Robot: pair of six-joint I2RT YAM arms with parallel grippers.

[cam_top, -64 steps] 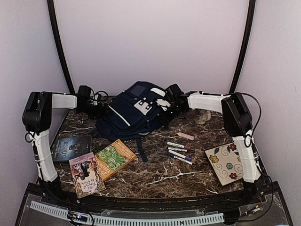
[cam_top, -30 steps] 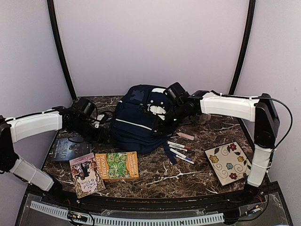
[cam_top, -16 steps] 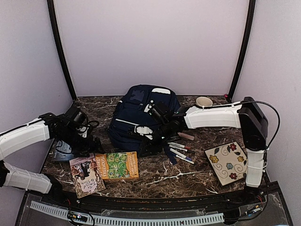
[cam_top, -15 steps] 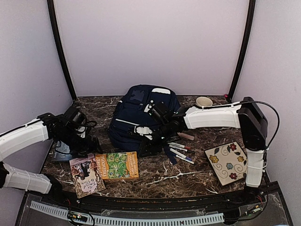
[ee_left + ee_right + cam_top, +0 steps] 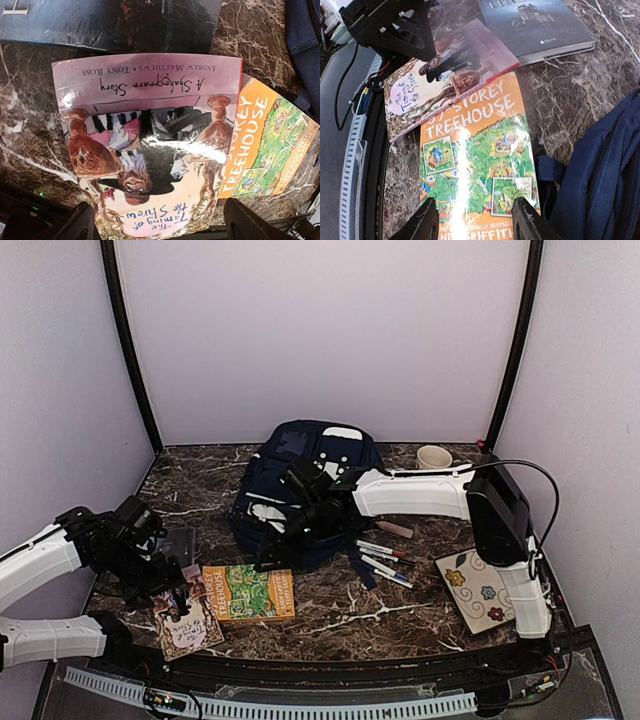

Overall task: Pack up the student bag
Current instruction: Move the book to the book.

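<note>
Bag (image 5: 300,465) sits back-centre on table (image 5: 330,620), nothing seen packed. Pink book (image 5: 150,140), orange book (image 5: 475,150), dark book (image 5: 535,20), pens (image 5: 382,562) all outside it. My left pincer (image 5: 162,220) gapes empty over pink; right pincer (image 5: 475,222) parted, empty, over orange.

Soft, even light from above; glossy covers catch it.
The top view is dim and somewhat soft, walls pale lilac, shadows faint on the counter (image 5: 330,610). White glare streaks the pink book (image 5: 150,125) and the orange book (image 5: 475,165) in the wrist views, whose near jaws blur dark.
</note>
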